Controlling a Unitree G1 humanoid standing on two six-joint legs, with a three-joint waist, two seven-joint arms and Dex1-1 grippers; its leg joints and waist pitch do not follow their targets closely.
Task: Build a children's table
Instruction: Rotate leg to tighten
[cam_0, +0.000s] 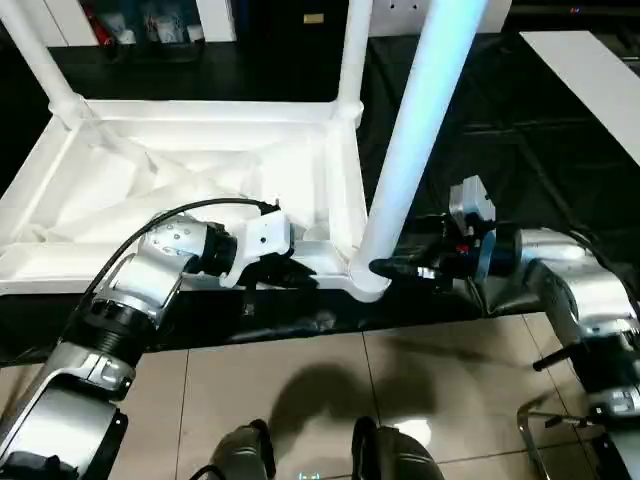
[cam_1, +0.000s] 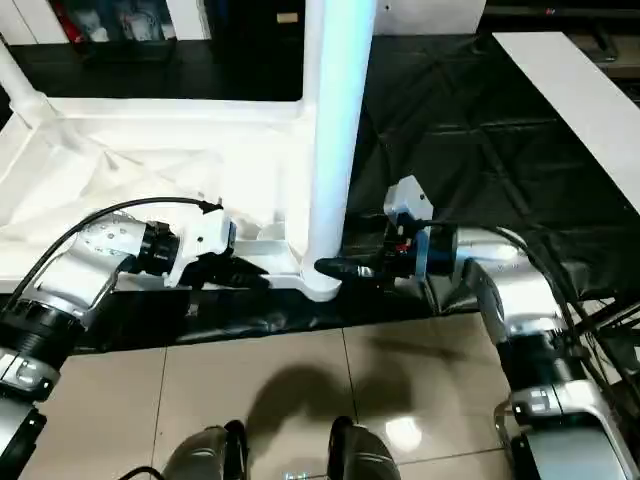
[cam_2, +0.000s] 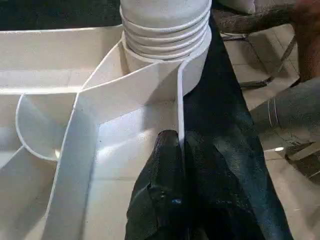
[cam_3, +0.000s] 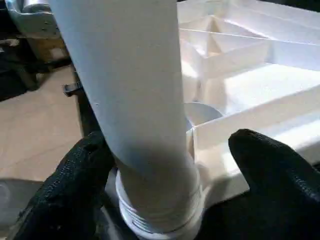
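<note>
Right now the upturned table top (cam_0: 180, 190) lies on black sheeting, a leg (cam_0: 415, 140) standing in its near corner socket (cam_2: 192, 70). Left gripper (cam_2: 172, 150) pinches the rim; right gripper (cam_3: 165, 165) straddles the leg, open. The leg's upper end is cut off.

Left gripper (cam_0: 300, 272) pinched closed, right gripper (cam_3: 165, 165) spread wide

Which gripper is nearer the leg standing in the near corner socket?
Right. The right gripper straddles the leg at its base, jaws either side. The left gripper pinches the tabletop's rim beside that socket.
</note>
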